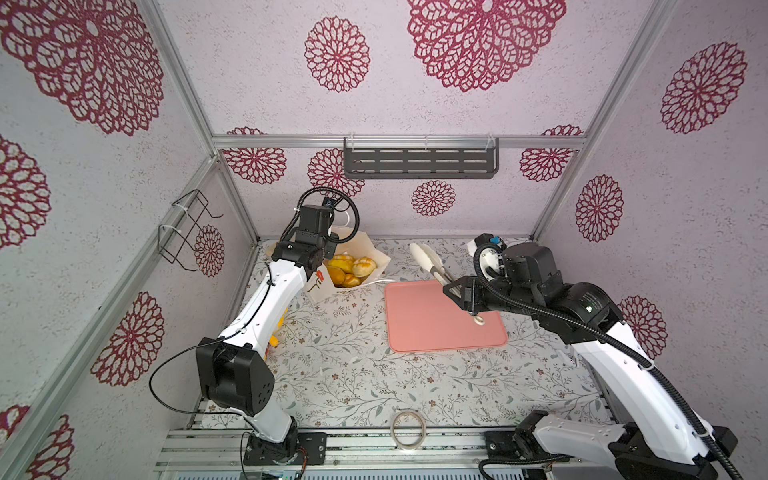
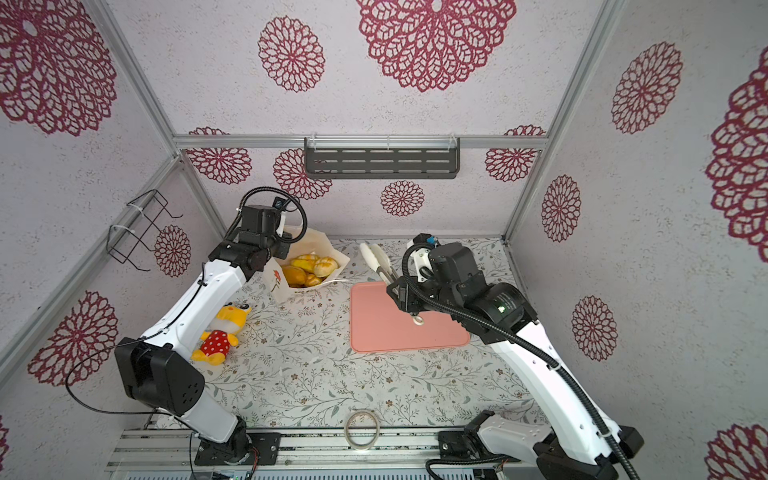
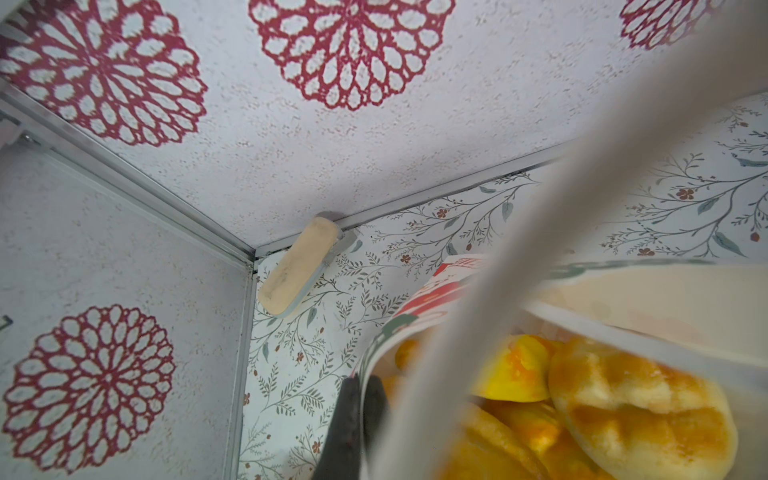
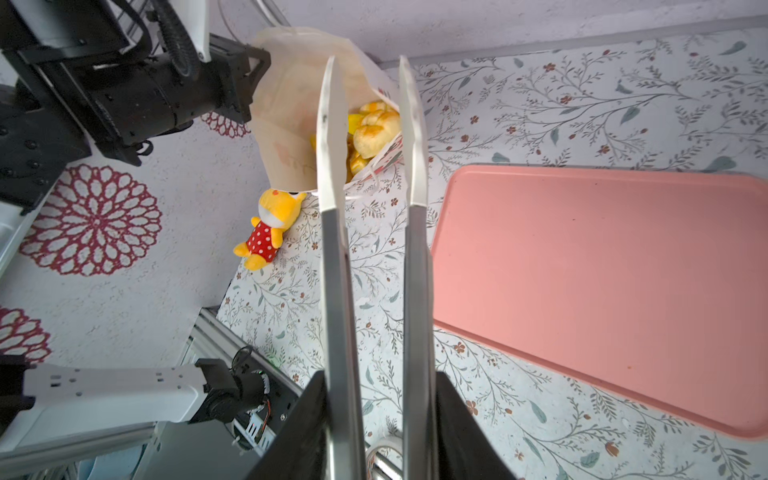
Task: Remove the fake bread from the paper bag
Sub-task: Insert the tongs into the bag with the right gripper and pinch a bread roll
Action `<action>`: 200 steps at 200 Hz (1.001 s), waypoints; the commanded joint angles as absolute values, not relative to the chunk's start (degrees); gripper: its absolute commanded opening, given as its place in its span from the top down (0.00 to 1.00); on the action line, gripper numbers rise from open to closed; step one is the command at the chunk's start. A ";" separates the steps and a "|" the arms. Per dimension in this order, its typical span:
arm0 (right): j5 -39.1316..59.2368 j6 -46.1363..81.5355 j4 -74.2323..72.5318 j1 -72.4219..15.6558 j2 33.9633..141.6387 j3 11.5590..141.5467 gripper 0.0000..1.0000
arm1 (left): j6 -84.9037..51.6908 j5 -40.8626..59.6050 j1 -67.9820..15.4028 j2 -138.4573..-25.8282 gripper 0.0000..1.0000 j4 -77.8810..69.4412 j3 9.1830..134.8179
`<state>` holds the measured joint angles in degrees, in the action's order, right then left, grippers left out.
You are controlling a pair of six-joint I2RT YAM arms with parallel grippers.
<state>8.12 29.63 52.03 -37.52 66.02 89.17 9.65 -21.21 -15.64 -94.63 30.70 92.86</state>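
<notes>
The fake bread (image 1: 351,268) is seen heaped in the mouth of the paper bag (image 1: 320,293), glossy yellow and brown, and none of it is out yet. The bag stands tipped at the back left of the bench (image 1: 332,374), its mouth turned toward the middle. Its rim is pinched between the dark fingers of the left claw (image 3: 361,388), which is closed tight on the paper, so the mouth is propped open. To the right, the tongs (image 4: 332,257) are clamped in the right claw (image 4: 380,399), with their white tips (image 4: 330,137) apart and pointed at the bag but short of it. The step in hand is judged to be the reach in. The topmost round bun at the open side is best taken first. The tips should be brought in along the line of the mouth, spread wide enough to straddle the bun, and kept off the rim and the cord handle (image 1: 376,282) lying beside the bag. A gentle squeeze is advised, since so glossy a surface may well slip. The hold on the rim should not be loosened during the pull, or the bag could be dragged along. The pink tray (image 1: 419,328) lies bare just beside the bag and is the likely place to set the bun down, and the yellow plush toy (image 2: 220,332) in front of the bag is to be left alone.
</notes>
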 commanded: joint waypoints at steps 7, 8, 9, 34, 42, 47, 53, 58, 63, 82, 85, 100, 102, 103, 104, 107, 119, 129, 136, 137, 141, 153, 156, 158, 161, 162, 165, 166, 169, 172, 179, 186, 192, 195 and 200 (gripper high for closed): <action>6.35 30.33 48.33 -36.65 64.21 85.78 0.60 | 15.42 -19.86 -15.95 -93.68 1.00 20.68 93.32; 6.34 30.37 48.29 -36.65 64.23 85.60 0.60 | 15.49 -19.91 -15.97 -93.60 1.00 20.40 93.15; 6.42 30.35 48.27 -36.65 64.15 85.47 0.60 | 15.61 -19.97 -15.98 -93.56 1.00 20.13 93.03; 7.72 31.47 46.75 -36.56 62.84 81.82 0.61 | 16.85 -21.77 -17.08 -91.29 1.00 15.64 89.05; 8.19 31.87 46.25 -36.56 62.31 80.73 0.61 | 17.56 -22.39 -17.79 -89.87 1.00 13.43 86.29; 8.47 32.19 45.96 -36.56 62.01 80.13 0.61 | 18.25 -22.48 -18.26 -88.96 1.00 11.60 84.02; 8.97 32.51 45.72 -36.56 61.70 79.50 0.61 | 19.20 -22.58 -18.97 -87.73 1.00 9.32 81.25; 9.55 32.82 45.64 -36.57 61.49 79.03 0.61 | 19.91 -22.82 -19.62 -86.64 1.00 7.48 78.92; 10.20 33.12 45.51 -36.56 61.45 78.68 0.61 | 20.65 -23.22 -20.41 -85.74 1.00 5.74 76.54; 13.36 33.74 45.92 -36.86 62.13 78.35 0.62 | 21.27 -24.66 -22.67 -82.74 1.00 1.08 68.98; 13.80 33.75 46.19 -36.97 62.40 78.46 0.62 | 21.01 -24.77 -22.99 -82.37 1.00 0.72 68.10; 14.87 33.35 48.08 -38.14 64.27 79.66 0.62 | 18.78 -24.70 -24.16 -80.46 1.00 0.39 64.52; 15.03 33.26 48.43 -38.32 64.54 79.92 0.62 | 18.49 -24.70 -24.25 -80.21 1.00 0.36 63.96; 15.07 33.20 48.56 -38.36 64.70 80.04 0.62 | 18.34 -24.74 -24.34 -80.10 1.00 0.31 63.71; 15.14 33.16 48.76 -38.47 64.83 80.10 0.62 | 18.27 -24.72 -24.43 -79.95 1.00 0.24 63.50; 15.26 33.00 49.23 -38.75 65.31 80.47 0.62 | 17.93 -24.70 -24.62 -79.52 1.00 0.04 62.76; 15.14 32.63 51.16 -39.72 67.16 82.00 0.62 | 16.48 -24.35 -25.51 -77.90 1.00 -0.79 60.28; 15.03 32.44 52.00 -40.42 68.45 82.75 0.61 | 15.13 -24.28 -26.28 -76.97 1.00 -0.86 58.88; 14.79 32.43 52.40 -40.89 69.31 83.20 0.61 | 13.89 -23.94 -26.53 -76.38 1.00 -0.71 58.10; 14.74 32.43 52.43 -40.92 69.42 83.26 0.61 | 13.71 -23.88 -26.58 -76.33 1.00 -0.66 58.01; 14.53 32.48 52.55 -41.23 69.94 83.39 0.61 | 13.00 -23.55 -26.75 -76.07 1.00 -0.36 57.79; 14.24 32.61 52.43 -42.16 71.34 83.63 0.60 | 11.09 -23.09 -27.24 -75.76 1.00 0.91 57.42; 14.24 32.68 52.28 -42.48 71.65 83.66 0.60 | 10.64 -23.18 -27.44 -75.69 1.00 1.20 57.40; 14.24 32.74 52.18 -42.70 71.88 83.65 0.60 | 10.28 -23.26 -27.54 -75.68 1.00 1.46 57.42; 14.19 32.82 51.94 -43.03 72.22 83.51 0.60 | 9.71 -23.36 -27.66 -75.67 1.00 1.70 57.44; 14.17 32.85 51.85 -43.18 72.32 83.51 0.60 | 9.56 -23.37 -27.76 -75.67 1.00 1.86 57.42; 14.15 33.02 51.58 -43.61 72.64 83.42 0.59 | 9.14 -23.38 -27.91 -75.67 1.00 2.25 57.40; 14.11 33.03 51.50 -43.73 72.75 83.37 0.59 | 8.88 -23.38 -27.93 -75.67 1.00 2.40 57.44; 14.07 33.19 51.12 -44.11 73.03 83.30 0.59 | 8.35 -23.38 -28.11 -75.72 1.00 2.72 57.48; 13.94 33.41 50.81 -44.47 73.34 83.13 0.58 | 7.92 -23.38 -28.31 -75.73 1.00 3.06 57.48; 13.74 33.93 49.85 -45.33 74.00 82.64 0.57 | 6.89 -23.70 -28.65 -75.82 1.00 3.57 57.55; 13.62 34.54 48.77 -46.00 74.62 81.99 0.57 | 6.10 -23.88 -29.07 -75.78 1.00 4.06 57.57; 13.47 35.11 47.73 -46.42 75.21 81.55 0.56 | 5.54 -23.95 -29.33 -75.91 1.00 4.45 57.62; 13.33 35.34 47.31 -46.67 75.47 81.36 0.55 | 5.33 -24.05 -29.54 -75.92 1.00 4.62 57.65; 13.00 35.65 46.57 -46.90 75.94 81.08 0.55 | 4.97 -24.28 -29.75 -75.94 1.00 4.71 57.66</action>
<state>13.74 33.21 50.74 -45.23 75.22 81.21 9.56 -24.38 -28.14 -76.77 4.40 57.36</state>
